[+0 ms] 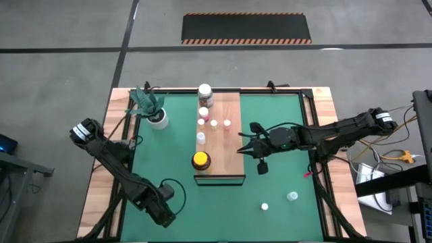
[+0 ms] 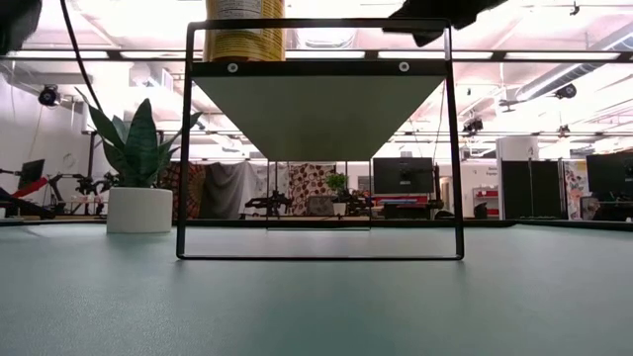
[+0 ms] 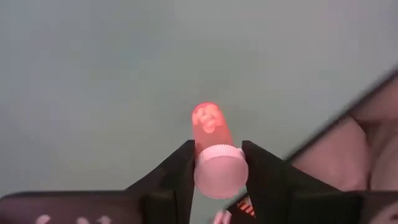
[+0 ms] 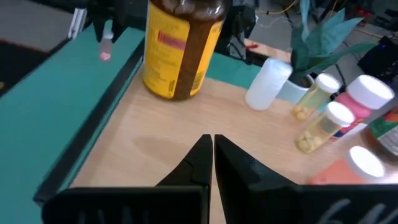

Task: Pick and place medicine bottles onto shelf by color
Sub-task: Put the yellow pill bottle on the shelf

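A small bottle (image 3: 214, 152) of translucent pink-red plastic, cylindrical with a ribbed pale pink cap, is seen between the dark fingers (image 3: 177, 177) of the left gripper (image 1: 165, 214), near the front left corner of the smooth green mat (image 1: 283, 135). The fingers sit against the cap on both sides, narrowed around it, and the bottle is held over the mat.

The shelf (image 1: 228, 145), a long flat board of light wood grain on a thin black wire frame, lies across the middle of the mat. On it stands one large amber jar (image 1: 200, 160) with a yellow lid and yellow label, one white-lidded jar (image 1: 204, 93) at the far end, and about five small bottles between them. Two more small white-capped bottles (image 1: 291, 196) are left on the mat at the front right.

The right gripper (image 1: 251, 150) hangs over the shelf's right edge, its tapered fingers pressed together with nothing between them. One white pot (image 1: 159, 120) with stiff green leaves stands beside the shelf.
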### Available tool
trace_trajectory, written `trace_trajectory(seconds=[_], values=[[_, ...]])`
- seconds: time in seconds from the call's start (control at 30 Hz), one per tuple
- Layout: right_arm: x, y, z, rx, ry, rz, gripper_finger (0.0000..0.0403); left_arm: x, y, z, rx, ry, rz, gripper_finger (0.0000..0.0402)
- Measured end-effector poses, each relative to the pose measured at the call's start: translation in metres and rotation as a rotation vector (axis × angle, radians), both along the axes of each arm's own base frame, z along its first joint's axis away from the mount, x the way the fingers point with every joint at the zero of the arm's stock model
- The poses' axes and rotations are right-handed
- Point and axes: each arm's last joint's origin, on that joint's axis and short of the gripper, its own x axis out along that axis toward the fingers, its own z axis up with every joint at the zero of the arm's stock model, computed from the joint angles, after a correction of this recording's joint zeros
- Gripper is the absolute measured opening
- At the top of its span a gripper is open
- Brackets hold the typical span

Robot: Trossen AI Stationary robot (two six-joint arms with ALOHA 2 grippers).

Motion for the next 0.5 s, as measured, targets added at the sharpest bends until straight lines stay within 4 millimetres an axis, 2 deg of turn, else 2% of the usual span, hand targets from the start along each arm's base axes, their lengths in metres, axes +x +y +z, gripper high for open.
trace_trajectory(seconds=[0.2, 0.33, 0.5], values=[[-0.009, -0.001, 0.010, 0.043, -0.024, -0.016, 0.0009, 0.003, -0.001, 0.012, 0.017, -0.067, -0.081, 0.0115], [-0.008, 0.000, 0.007, 0.055, -0.010, -0.017, 0.0009, 0.002, 0.005, 0.003, 0.132, -0.115, -0.046, 0.0116], [-0.007, 0.003, 0.004, 0.056, 0.007, -0.008, 0.0009, 0.003, 0.010, -0.001, 0.161, -0.119, -0.028, 0.0118]])
